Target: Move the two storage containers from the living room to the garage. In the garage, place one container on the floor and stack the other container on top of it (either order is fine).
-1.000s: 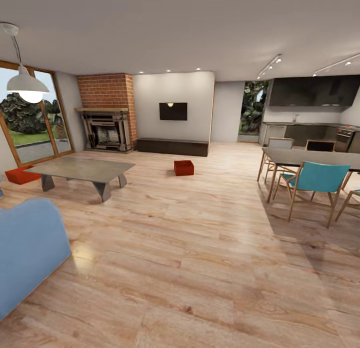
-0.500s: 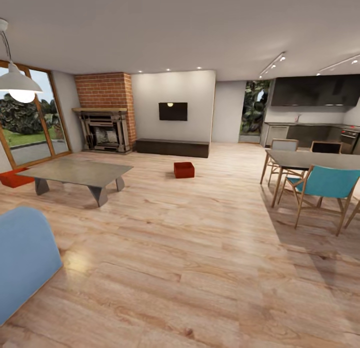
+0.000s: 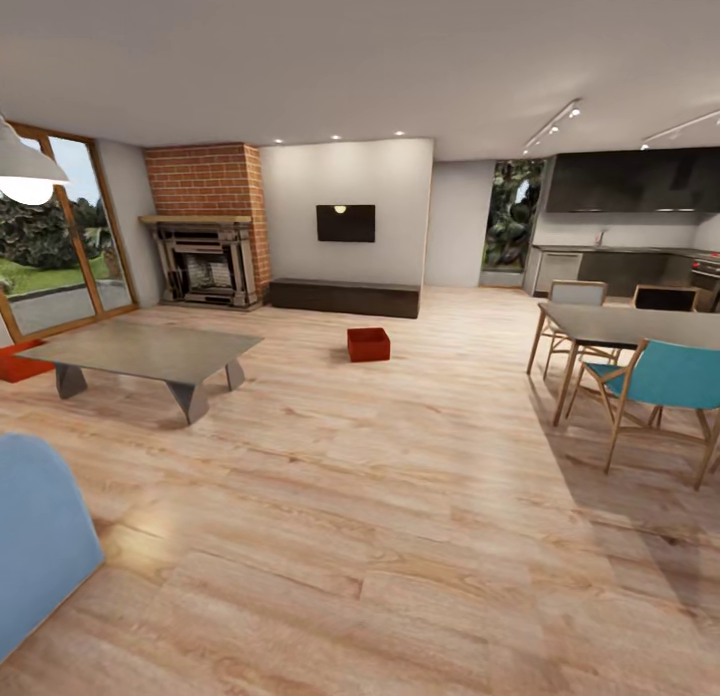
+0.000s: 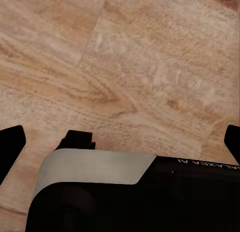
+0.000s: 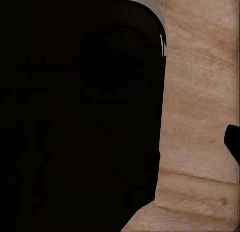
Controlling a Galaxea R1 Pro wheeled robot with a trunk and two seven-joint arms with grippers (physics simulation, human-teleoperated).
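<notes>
While the head camera moves forward | orange-red plastic bin (image 3: 368,343) on wood-plank floor (image 3: 400,536) holds centre, approach under way | second bin (image 3: 14,361) behind grey table (image 3: 140,351) | both grippers' state indiscernible

Left end effector (image 4: 120,142) fingers (image 4: 10,144) spread wide, pointing floorward.

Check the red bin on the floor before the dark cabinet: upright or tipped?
Upright: the storage container sits flat on the wood-plank floor, its rim level and open top facing up.
</notes>
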